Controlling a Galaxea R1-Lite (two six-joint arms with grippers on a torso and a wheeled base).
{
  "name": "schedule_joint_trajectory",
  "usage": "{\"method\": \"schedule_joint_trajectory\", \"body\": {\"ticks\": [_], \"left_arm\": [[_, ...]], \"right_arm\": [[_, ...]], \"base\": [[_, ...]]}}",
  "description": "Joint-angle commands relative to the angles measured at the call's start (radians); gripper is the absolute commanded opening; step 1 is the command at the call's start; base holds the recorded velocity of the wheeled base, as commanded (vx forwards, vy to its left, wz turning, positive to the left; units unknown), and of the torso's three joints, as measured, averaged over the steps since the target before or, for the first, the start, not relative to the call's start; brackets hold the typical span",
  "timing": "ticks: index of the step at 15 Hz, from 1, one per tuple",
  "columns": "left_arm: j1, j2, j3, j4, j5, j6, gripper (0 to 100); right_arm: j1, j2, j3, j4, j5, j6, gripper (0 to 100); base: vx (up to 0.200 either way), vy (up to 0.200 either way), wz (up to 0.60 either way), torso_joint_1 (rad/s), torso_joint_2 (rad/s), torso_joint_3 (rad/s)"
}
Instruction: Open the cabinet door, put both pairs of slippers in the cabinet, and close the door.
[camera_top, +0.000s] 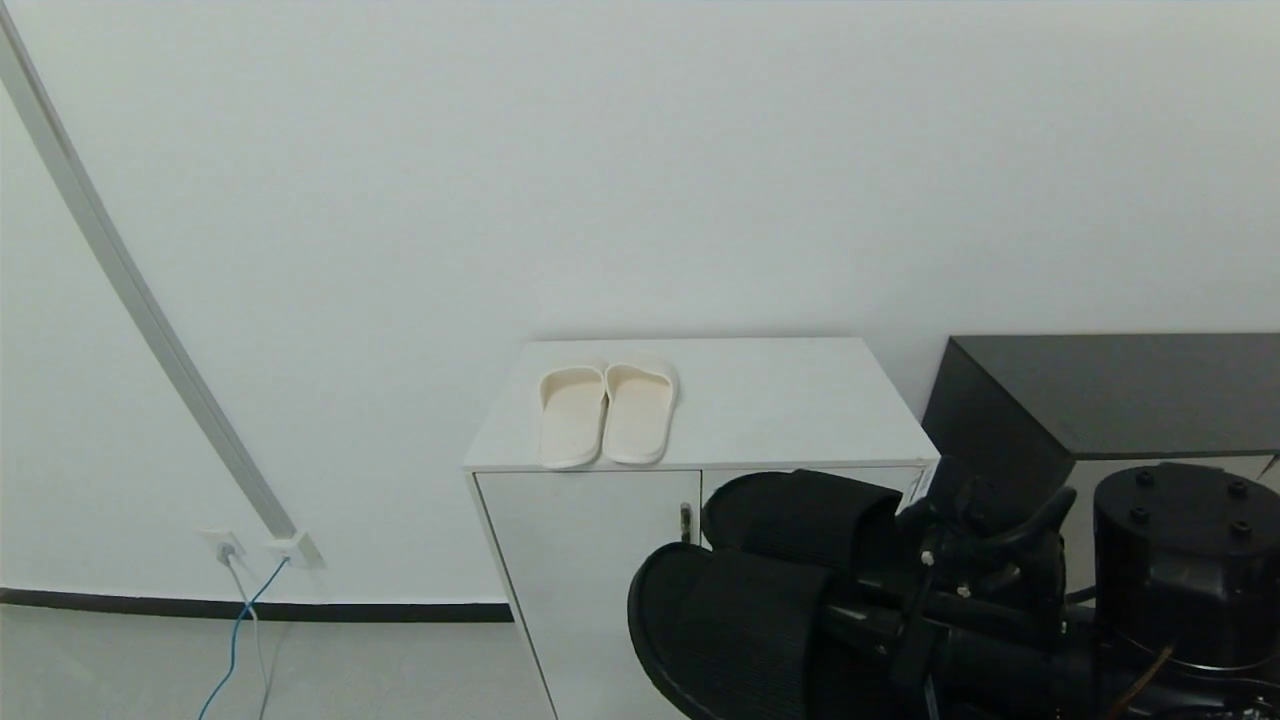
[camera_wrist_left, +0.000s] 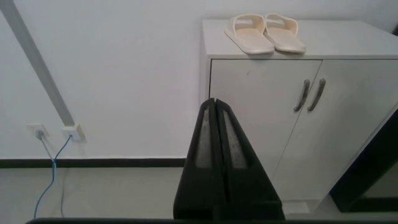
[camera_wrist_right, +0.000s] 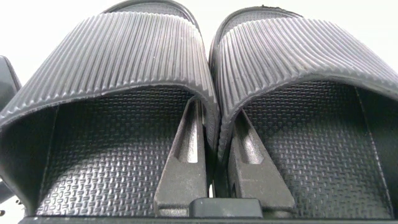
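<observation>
The pair of black ribbed foam slippers (camera_top: 770, 590) is held before the white two-door cabinet (camera_top: 590, 560), inner walls pinched together by the right tool (camera_wrist_right: 217, 124). They are judged light, pliable and grippy. The left tool (camera_wrist_left: 216, 118) is clenched on nothing.

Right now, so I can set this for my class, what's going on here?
The right gripper holds the pair of black slippers, pinching their inner sides together, in front of the white cabinet. The cream slippers lie side by side on its top. Both cabinet doors are shut, and the left gripper is shut and empty, so both pairs are outside it.
</observation>
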Motion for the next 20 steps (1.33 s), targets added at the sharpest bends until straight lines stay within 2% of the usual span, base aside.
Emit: {"method": "schedule_joint_trajectory", "body": {"ticks": [1,4,5,9,20], "left_arm": [[0.000,0.001,0.000,0.000,0.001,0.000,0],[0.000,0.001,0.000,0.000,-0.002,-0.002,0],[0.000,0.001,-0.002,0.000,-0.006,-0.009,100],[0.000,0.001,0.000,-0.001,-0.004,-0.011,100],[0.000,0.001,-0.002,-0.001,-0.004,-0.011,100]], "right_arm": [[0.002,0.003,0.008,-0.001,0.001,-0.001,0],[0.002,0.005,0.008,-0.001,0.001,-0.001,0],[0.002,0.008,0.008,-0.001,0.001,-0.001,0],[0.004,0.017,0.020,-0.001,0.001,-0.002,0],[0.008,0.017,0.028,-0.001,0.001,-0.002,0]], "base": [[0.000,0.000,0.00,0.000,0.00,0.000],[0.000,0.000,0.00,0.000,0.00,0.000],[0.000,0.000,0.00,0.000,0.00,0.000],[0.000,0.000,0.00,-0.046,0.09,0.051],[0.000,0.000,0.00,-0.175,0.40,0.229]]}}
